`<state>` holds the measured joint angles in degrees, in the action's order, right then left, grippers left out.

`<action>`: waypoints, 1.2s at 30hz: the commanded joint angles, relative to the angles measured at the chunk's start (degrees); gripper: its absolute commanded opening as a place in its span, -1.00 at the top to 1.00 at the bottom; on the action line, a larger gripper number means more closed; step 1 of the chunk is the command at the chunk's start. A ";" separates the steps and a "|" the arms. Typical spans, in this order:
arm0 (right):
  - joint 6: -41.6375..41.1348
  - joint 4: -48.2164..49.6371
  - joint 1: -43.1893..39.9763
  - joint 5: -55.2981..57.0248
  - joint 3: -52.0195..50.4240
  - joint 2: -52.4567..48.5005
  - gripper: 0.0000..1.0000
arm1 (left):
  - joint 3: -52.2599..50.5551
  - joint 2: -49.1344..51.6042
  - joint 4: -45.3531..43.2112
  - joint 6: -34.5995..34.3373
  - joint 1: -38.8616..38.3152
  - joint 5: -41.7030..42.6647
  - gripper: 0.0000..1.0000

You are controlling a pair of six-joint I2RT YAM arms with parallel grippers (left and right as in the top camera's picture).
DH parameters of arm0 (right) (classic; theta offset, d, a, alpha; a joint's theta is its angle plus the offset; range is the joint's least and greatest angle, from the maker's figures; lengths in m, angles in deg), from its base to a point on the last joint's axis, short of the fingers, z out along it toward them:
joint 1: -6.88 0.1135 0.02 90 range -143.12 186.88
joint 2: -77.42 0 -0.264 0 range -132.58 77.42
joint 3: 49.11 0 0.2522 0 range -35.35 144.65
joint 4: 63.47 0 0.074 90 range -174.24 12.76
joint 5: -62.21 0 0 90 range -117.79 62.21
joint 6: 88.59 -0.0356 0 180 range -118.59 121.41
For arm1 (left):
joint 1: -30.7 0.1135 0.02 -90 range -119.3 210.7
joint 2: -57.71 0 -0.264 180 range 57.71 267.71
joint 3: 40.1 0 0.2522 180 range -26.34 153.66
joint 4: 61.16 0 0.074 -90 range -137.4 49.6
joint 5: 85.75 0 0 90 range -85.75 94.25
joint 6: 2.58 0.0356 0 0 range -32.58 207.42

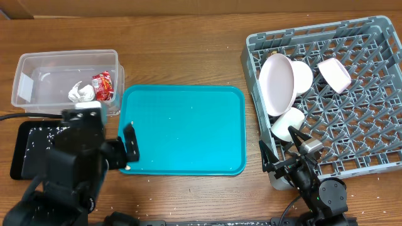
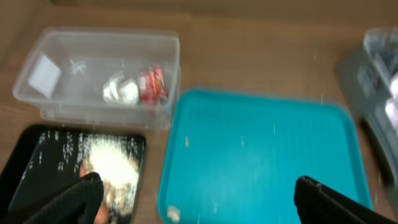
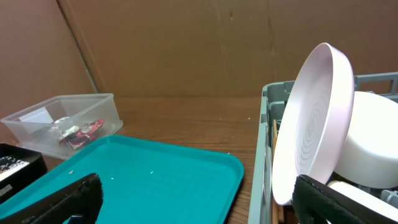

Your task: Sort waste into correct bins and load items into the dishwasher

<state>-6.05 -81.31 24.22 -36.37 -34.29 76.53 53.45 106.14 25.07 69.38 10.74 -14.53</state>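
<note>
Waste is held in the clear tub [image 2: 43, 46], ahead and left of the left gripper [image 2: 198, 183]: red wrapper [image 2: 152, 85] and crumpled tissue [image 2: 121, 91]; rice scraps [image 2: 112, 162] are spread on the black tray [image 2: 25, 168] by its left finger; its jaws are spread wide above the teal tray [image 2: 261, 143]; the right gripper [image 3: 196, 182] is likewise spread, empty; the large plate [image 3: 311, 124] is stood on edge in the grey dish rack [image 3: 264, 143] at its right, a white bowl [image 3: 373, 143] behind.

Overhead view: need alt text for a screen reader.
A teal tray sits mid-table. Right of it a grey rack holds a plate on edge and bowls. At left, a clear tub holds a tissue and red wrapper; a black tray lies nearer the robot.
</note>
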 commanded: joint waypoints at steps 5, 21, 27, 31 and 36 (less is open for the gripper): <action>-0.02 0.37 0.17 -0.09 -0.61 0.72 -1.00 | -17.40 -12.35 -24.65 23.43 13.16 20.85 -1.00; -0.02 0.37 0.17 -0.09 -0.61 0.72 -1.00 | -61.72 -46.80 -49.72 22.18 19.28 25.92 -1.00; -0.02 0.37 0.17 -0.09 -0.61 0.72 -1.00 | -69.48 -48.24 -55.45 20.55 19.15 26.32 -1.00; -0.02 0.37 0.17 -0.09 -0.61 0.72 -1.00 | -73.88 -48.24 -59.47 18.84 19.12 26.32 -1.00; -0.02 0.37 0.17 -0.09 -0.61 0.72 -1.00 | -77.55 -48.24 -64.43 18.91 19.15 26.12 -1.00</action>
<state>-6.03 -81.33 24.22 -36.37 -34.29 76.57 -22.92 58.66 -37.73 89.42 29.69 11.17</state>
